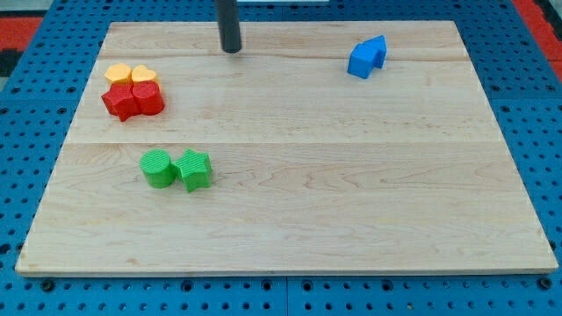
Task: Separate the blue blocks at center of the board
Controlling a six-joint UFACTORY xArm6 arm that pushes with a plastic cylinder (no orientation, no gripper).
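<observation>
Two blue blocks touch each other near the view's top right: a blue cube-like block point(360, 61) and a second blue block point(377, 50) just behind it to the right. My tip point(231, 49) rests on the board near the view's top, left of centre. It is well to the left of the blue pair and touches no block.
At the view's left, an orange block point(117, 73) and a yellow heart-like block point(143, 74) sit against a red star point(119, 102) and a red block point(147, 98). Lower down, a green cylinder point(158, 168) touches a green star point(195, 169). The wooden board point(351, 219) lies on a blue pegboard.
</observation>
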